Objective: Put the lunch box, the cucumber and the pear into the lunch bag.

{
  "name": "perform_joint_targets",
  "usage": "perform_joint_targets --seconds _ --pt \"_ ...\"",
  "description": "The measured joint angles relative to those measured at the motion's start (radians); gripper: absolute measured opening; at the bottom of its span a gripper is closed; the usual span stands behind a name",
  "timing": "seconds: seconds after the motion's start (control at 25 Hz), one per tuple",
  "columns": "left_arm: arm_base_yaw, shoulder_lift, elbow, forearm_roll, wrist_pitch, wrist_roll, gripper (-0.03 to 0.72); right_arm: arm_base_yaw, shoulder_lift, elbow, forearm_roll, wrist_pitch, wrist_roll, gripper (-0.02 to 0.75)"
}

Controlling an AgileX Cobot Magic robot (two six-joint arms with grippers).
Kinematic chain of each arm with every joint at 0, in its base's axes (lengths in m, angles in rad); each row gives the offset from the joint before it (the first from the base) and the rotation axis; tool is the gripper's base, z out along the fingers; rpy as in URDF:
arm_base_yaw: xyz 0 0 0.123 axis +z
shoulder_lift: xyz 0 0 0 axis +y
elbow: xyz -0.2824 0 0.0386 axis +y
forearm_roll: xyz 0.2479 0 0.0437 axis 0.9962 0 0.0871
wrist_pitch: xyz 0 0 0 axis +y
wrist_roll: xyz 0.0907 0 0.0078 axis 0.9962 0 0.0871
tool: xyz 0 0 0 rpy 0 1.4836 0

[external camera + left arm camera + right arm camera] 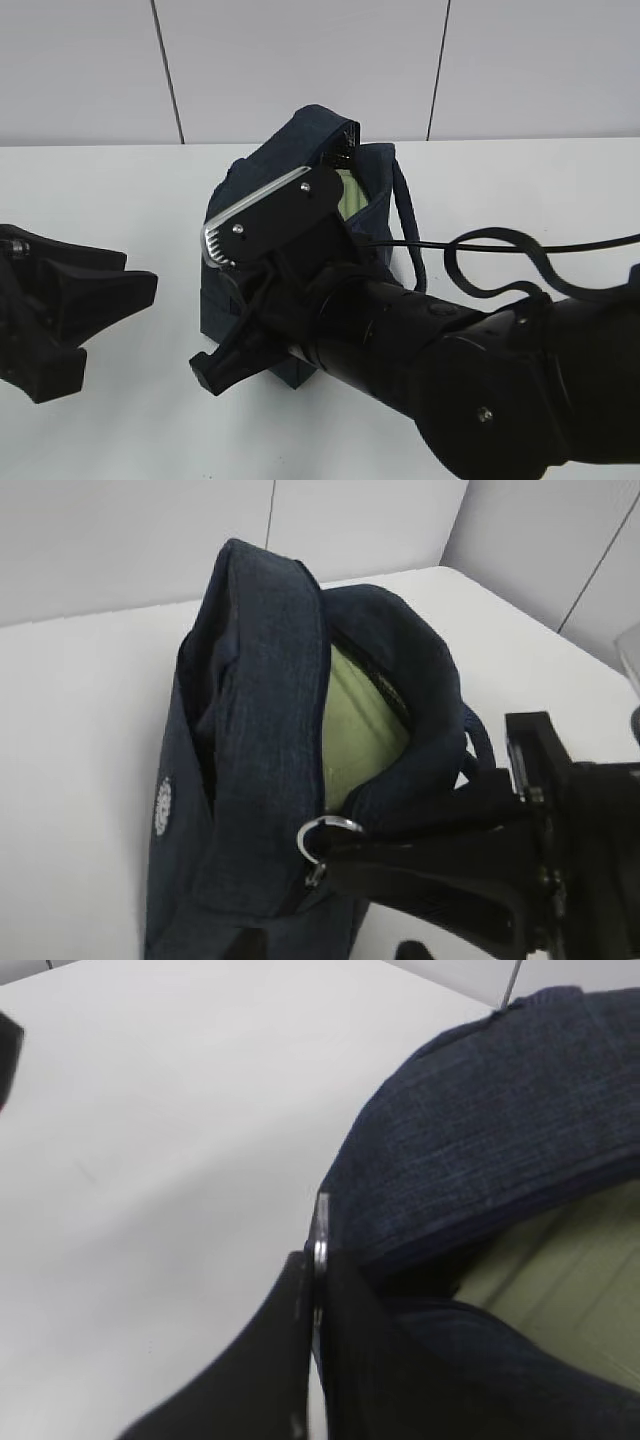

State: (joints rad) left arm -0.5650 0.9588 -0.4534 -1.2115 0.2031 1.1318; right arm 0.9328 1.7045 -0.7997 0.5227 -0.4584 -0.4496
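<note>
- Pinching the silver ring pull (320, 1245), the right fingers (312, 1305) are closed flat on it at the bag's (262, 175) near edge.
- Left fingers (120, 290) sit partly open, well apart from the bag, holding nothing.
- Bag stands on the white bench (120, 200), mouth gaping.
- Lunch box (355, 720) lies inside, its pale green lid showing through the opening.
- Cucumber and pear: I can't see them.
</note>
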Motion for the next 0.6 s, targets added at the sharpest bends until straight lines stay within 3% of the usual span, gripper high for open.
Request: perform_joint_targets --seconds 0.2,0.36,0.48,0.6 --pt "0.007 0.09 0.0 -0.06 0.1 0.018 0.241 0.0 0.0 0.0 0.002 0.004 -0.006 0.0" --pt "0.051 0.15 0.0 -0.145 0.163 0.175 0.241 0.0 0.0 0.0 0.004 0.008 -0.016 0.0" --pt "0.166 0.163 0.0 -0.273 0.294 0.351 0.241 0.0 0.0 0.0 0.008 0.009 -0.019 0.0" --pt "0.343 0.191 0.0 -0.336 0.458 0.488 0.241 0.0 0.0 0.0 0.008 0.013 -0.019 0.0"
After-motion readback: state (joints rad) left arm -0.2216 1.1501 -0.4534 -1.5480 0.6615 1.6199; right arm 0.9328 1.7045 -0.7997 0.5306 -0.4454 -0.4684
